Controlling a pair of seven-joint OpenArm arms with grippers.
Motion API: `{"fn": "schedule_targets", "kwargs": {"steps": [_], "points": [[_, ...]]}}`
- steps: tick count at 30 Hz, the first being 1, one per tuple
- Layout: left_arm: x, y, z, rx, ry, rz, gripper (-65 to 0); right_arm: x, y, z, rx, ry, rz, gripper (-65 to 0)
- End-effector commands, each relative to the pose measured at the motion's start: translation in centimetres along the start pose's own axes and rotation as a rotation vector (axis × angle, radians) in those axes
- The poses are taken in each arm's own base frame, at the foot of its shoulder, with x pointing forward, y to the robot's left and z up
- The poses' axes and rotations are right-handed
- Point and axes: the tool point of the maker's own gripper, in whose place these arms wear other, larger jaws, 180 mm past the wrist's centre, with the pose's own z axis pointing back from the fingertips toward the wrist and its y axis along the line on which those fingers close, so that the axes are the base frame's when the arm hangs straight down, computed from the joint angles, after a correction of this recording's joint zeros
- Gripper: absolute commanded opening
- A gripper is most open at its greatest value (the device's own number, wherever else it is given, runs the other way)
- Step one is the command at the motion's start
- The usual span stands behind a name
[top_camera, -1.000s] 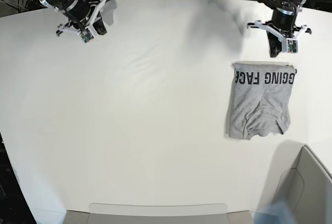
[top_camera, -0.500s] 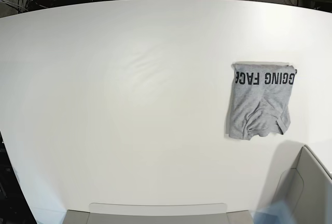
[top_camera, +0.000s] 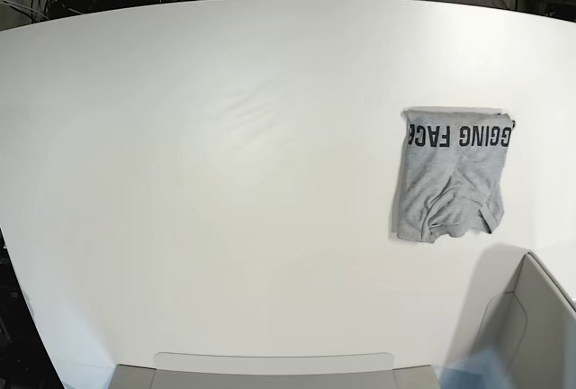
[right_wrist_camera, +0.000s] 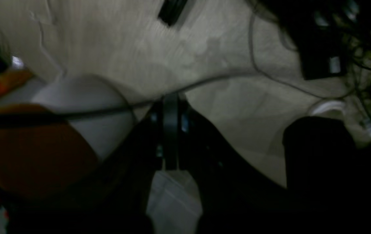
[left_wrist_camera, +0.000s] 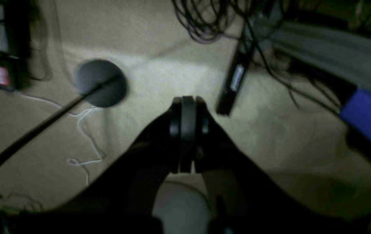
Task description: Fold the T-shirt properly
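Grey cotton T-shirt (top_camera: 453, 176), folded, black lettering along its far edge, lies lengthwise near-to-far at the white table's (top_camera: 225, 182) right; both claws, left (left_wrist_camera: 188, 107) and right (right_wrist_camera: 169, 104), clenched empty off the far edge, the left arm's side nearer.

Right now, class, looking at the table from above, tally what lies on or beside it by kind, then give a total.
Grey T-shirt, folded, black lettering showing: 1
White table: 1
Grey bin at the near right corner: 1
Robot grippers over the table: 0
Total: 3
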Motion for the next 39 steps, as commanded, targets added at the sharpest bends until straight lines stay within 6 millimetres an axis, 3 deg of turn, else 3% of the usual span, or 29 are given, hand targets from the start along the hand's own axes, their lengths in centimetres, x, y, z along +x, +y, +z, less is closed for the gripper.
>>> {"fn": "schedule_targets", "kwargs": {"steps": [1, 3, 8, 11, 16, 18, 23, 27, 35, 39], "points": [[-0.6, -0.4, -0.9, -0.019, 0.012, -0.018, -65.0, -0.3, -0.7, -0.4, -0.004, 0.008, -0.002, -65.0], [-1.8, -1.4, -3.2, -0.056, 0.060, -0.030, -65.0, -0.4, -1.8, -1.9, -0.008, -0.003, -0.044, -65.0], [-2.6, -3.4, -7.3, -0.105, 0.140, -0.016, -65.0, -0.1, -4.9, -4.4, -0.050, -0.130, -0.147, -65.0], [-2.1, -4.1, -8.8, -0.117, 0.149, -0.011, -65.0, -0.2, -6.3, -4.7, -0.071, -0.193, -0.133, -65.0], [-0.1, -4.6, -10.9, -0.090, 0.129, 0.047, -65.0, 1.9, -8.0, -4.6, -0.087, -0.252, -0.059, -65.0], [0.5, -3.8, -11.6, -0.017, 0.108, 0.087, -65.0, 2.6, -8.8, -4.4, -0.099, -0.255, -0.044, -65.0], [1.3, 1.5, -11.6, 0.284, -0.006, 0.147, -65.0, 5.1, -10.6, -4.0, -0.128, -0.280, -0.035, -65.0], [1.2, 5.0, -10.3, 0.468, -0.096, 0.124, -65.0, 5.3, -11.3, -3.8, -0.142, -0.277, -0.038, -65.0], [1.3, 6.0, -9.9, 0.513, -0.119, 0.118, -65.0, 5.1, -10.6, -4.1, -0.129, -0.276, -0.032, -65.0], [1.5, 5.6, -10.0, 0.510, -0.129, 0.123, -65.0, 5.2, -9.9, -4.3, -0.102, -0.239, 0.082, -65.0]]}}
